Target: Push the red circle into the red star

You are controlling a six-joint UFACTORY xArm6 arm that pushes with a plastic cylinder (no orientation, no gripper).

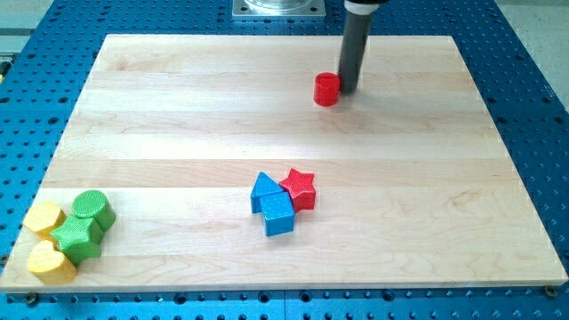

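Observation:
The red circle (327,89) sits on the wooden board (178,124) near the view's top, right of centre. My tip (348,90) stands just to the circle's right, touching or almost touching it. The red star (300,188) lies lower down, near the board's centre bottom, well below the circle and slightly to its left. The star touches a blue triangle-like block (264,188) and a blue cube (277,214) on its left and lower left.
At the view's bottom left corner a cluster holds a green cylinder (92,209), a green star (77,237), a yellow block (44,216) and a yellow heart (51,262). A blue perforated table (524,107) surrounds the board.

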